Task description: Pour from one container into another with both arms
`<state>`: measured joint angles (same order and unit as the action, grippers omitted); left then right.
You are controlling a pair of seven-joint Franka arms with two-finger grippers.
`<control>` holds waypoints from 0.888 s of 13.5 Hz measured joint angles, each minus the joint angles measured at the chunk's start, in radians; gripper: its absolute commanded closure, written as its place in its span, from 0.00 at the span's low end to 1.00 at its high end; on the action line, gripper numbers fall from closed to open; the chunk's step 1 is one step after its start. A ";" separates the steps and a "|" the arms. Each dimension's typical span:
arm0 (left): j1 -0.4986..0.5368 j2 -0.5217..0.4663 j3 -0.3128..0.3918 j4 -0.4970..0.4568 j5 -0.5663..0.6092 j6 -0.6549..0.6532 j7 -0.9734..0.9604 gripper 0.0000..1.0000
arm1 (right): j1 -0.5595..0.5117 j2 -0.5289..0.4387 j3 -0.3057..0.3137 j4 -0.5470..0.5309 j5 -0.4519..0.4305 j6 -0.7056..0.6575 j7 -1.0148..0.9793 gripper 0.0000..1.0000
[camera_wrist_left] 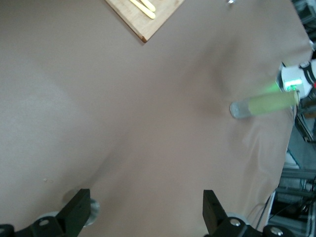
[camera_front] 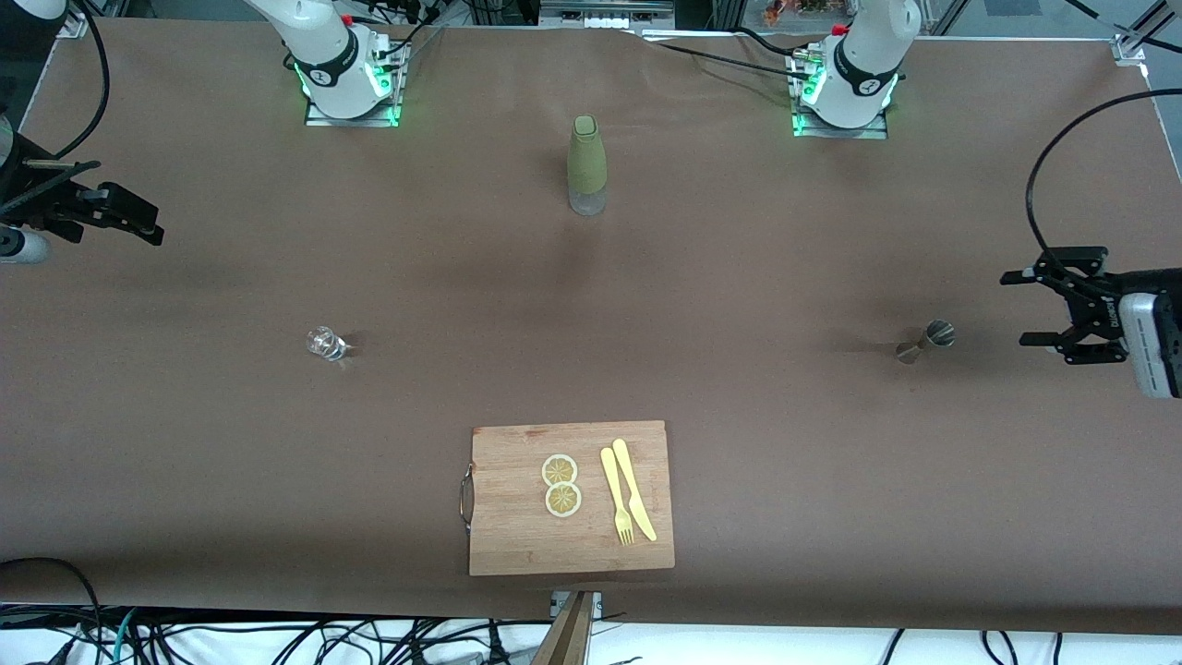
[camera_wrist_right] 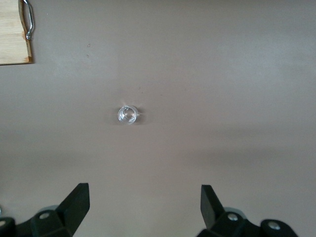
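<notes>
A green bottle (camera_front: 587, 166) with a clear base stands upright mid-table, near the arms' bases; it also shows in the left wrist view as the bottle (camera_wrist_left: 261, 104). A small clear glass (camera_front: 323, 344) stands toward the right arm's end, and the right wrist view has the glass (camera_wrist_right: 127, 114) well ahead of the jaws. A metal jigger (camera_front: 926, 342) stands toward the left arm's end. My left gripper (camera_front: 1030, 308) hangs open beside the jigger, and the jigger (camera_wrist_left: 93, 210) peeks out next to one finger. My right gripper (camera_front: 129, 214) hovers open at the table's edge, holding nothing.
A wooden cutting board (camera_front: 517, 517) with a metal handle lies at the table's edge nearest the front camera. On it are two lemon slices (camera_front: 560, 485), a yellow fork (camera_front: 615, 494) and a yellow knife (camera_front: 635, 489). Brown cloth covers the table.
</notes>
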<state>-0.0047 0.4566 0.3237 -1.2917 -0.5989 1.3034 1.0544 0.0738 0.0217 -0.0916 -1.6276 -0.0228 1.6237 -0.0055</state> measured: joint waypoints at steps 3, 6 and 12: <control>-0.069 -0.027 -0.001 0.000 0.059 0.030 -0.180 0.00 | 0.000 0.000 0.000 0.000 0.000 0.000 0.000 0.00; -0.129 -0.036 -0.002 0.000 0.137 0.054 -0.330 0.00 | 0.000 0.000 0.000 0.000 0.000 0.000 0.000 0.00; -0.190 -0.100 -0.030 0.000 0.361 0.057 -0.585 0.00 | 0.000 0.000 0.000 0.000 0.000 0.000 0.000 0.00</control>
<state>-0.1944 0.3570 0.2932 -1.2920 -0.2376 1.3608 0.4693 0.0739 0.0217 -0.0915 -1.6276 -0.0228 1.6241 -0.0055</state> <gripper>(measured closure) 0.000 0.000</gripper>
